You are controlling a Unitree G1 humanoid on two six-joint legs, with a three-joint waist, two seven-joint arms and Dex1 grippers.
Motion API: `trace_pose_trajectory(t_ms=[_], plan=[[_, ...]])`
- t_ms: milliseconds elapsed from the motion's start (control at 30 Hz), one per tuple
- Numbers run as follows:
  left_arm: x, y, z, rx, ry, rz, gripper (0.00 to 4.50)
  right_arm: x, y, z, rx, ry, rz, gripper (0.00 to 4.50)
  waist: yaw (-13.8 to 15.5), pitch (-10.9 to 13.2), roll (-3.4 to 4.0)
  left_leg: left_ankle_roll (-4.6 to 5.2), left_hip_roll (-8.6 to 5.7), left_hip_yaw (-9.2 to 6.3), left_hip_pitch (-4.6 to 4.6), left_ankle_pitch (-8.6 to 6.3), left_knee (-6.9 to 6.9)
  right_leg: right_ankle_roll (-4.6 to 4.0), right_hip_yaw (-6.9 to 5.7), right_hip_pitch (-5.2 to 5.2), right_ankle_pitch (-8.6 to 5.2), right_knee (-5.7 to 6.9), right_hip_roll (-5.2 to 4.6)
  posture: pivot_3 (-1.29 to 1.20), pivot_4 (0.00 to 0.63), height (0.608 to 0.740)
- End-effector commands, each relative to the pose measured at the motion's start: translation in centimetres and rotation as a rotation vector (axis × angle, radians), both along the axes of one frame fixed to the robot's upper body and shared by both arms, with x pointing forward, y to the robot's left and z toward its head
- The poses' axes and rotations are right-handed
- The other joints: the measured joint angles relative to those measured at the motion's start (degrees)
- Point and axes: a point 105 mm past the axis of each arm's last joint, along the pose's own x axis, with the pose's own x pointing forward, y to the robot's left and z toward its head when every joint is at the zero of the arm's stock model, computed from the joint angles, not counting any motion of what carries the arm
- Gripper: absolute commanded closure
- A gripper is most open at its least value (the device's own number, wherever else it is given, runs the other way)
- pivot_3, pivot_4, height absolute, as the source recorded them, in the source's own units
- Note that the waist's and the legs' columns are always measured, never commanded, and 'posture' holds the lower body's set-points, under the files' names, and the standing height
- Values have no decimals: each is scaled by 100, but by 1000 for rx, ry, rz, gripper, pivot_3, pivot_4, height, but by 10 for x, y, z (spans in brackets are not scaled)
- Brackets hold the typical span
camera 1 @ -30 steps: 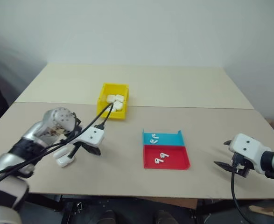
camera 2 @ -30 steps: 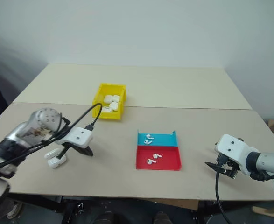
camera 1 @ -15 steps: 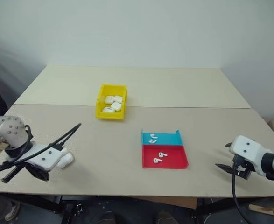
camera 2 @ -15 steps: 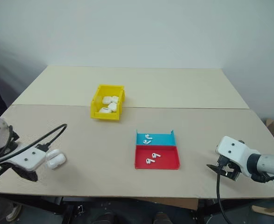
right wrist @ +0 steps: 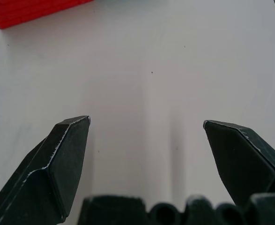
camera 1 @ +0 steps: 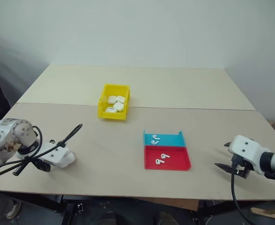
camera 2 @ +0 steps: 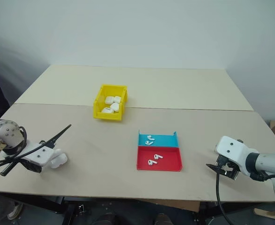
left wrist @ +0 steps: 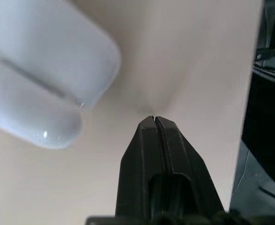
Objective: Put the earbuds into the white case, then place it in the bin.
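Left wrist view: white case (left wrist: 43, 70) beside closed left pincer (left wrist: 154, 119)

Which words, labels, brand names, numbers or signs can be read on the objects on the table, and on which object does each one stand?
None: no text can be read anywhere.
Small yellow plastic bin: no label shows.
Shallow blue plastic tray and shallow red plastic tray: plain.
Glossy white rounded case beside the left pincer: no marking shows.
Tiny white earbuds: too small to tell.

Pale beige table (camera 1: 142, 89), seam across it. On it: yellow bin (camera 1: 113, 114) at centre-left, blue tray (camera 1: 170, 140) touching red tray (camera 1: 174, 161), white case (camera 1: 66, 158) near left edge.
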Motion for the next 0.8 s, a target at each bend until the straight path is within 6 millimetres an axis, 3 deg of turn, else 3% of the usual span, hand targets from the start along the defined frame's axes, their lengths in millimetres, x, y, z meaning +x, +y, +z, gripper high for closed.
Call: trace_pose_trajectory(t_ms=[33,167,500,800], plan=[[13,1,14,18,-72,-26,4468,0,1,10,-17,-40,10,0,-1,0,0,0,-1,0,1,0,0,0,0,1,0,0,-1,0,150,740],[29,-19,15,-39,-105,-49,4468,0,0,8,-17,-39,2,0,14,0,0,0,-1,0,1,0,0,0,0,1,0,2,-1,0,150,740],[57,-40,16,-38,-165,-128,4468,-5,0,4,-27,-32,-5,0,-2,0,0,3,-2,-1,1,-2,0,1,1,3,0,-1,-1,0,150,740],[57,-37,31,-69,-210,-100,4468,-13,-4,3,-47,-26,-23,0,-21,1,-2,7,-2,-2,-5,-4,0,2,1,1,0,-7,0,0,150,740]])
